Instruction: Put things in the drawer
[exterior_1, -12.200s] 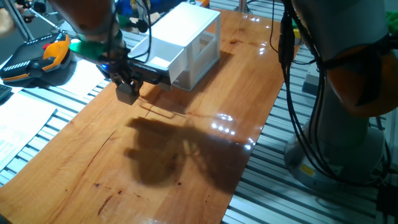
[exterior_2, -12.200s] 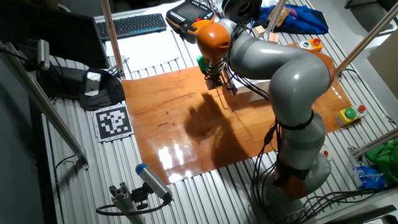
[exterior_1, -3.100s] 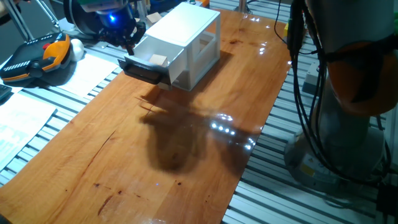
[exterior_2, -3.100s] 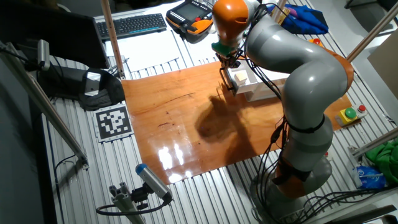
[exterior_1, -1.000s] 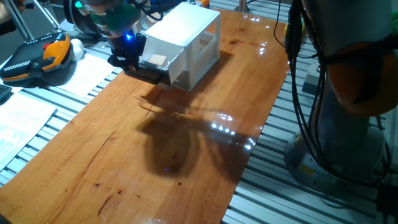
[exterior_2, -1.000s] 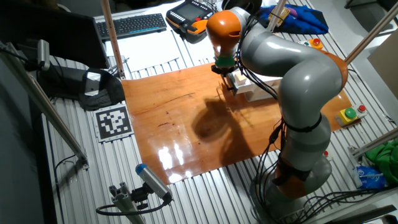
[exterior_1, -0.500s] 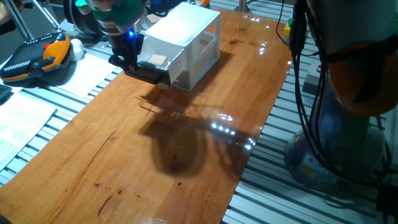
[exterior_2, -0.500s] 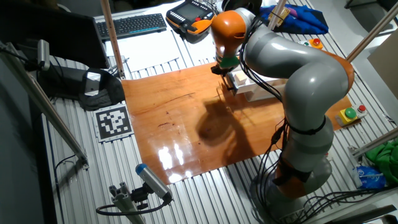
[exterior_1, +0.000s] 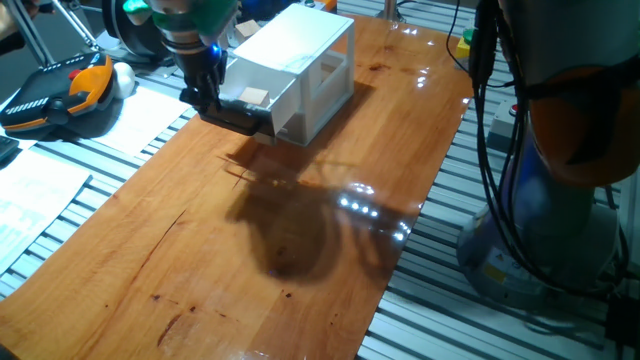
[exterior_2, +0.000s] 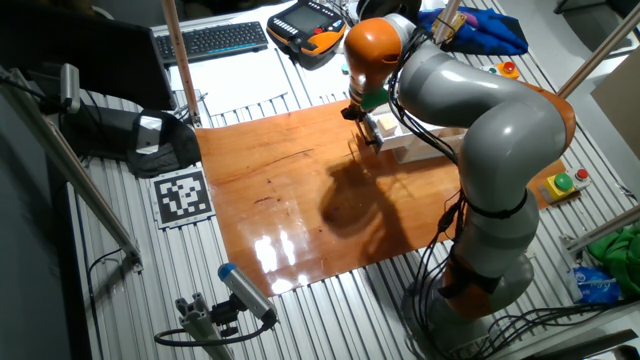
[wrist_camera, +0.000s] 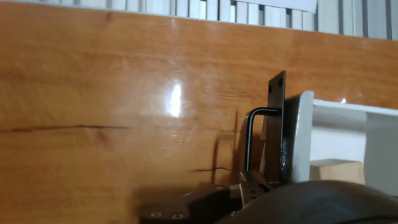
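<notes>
With the upper drawer (exterior_1: 243, 103) of the white cabinet (exterior_1: 300, 60) pulled out toward the table edge, one pale wooden cube (exterior_1: 254, 96) sits inside its tray, near the drawer front. In the other fixed view the same cube (exterior_2: 385, 123) shows as a small beige block in the open tray.

The gripper (exterior_1: 203, 88) hangs low at the front of the drawer, just beside the dark handle bar (wrist_camera: 255, 140). In the hand view the handle stands close ahead of the camera, with the drawer front to its right and bare wooden table (wrist_camera: 112, 87) to the left. Finger state: cannot tell. The fingertips are hidden in the fixed views and the hand view shows only dark hardware at its lower edge, so contact with the handle is also unconfirmed.

Judgement: the placing step looks done for this cube, and no other cube is visible on the table. The step in hand appears to be closing the drawer.

Next move calls for a straight push on the drawer front, along the slide direction toward the cabinet. An off-axis push risks skewing the tray or shifting the light cabinet on the glossy table.
</notes>
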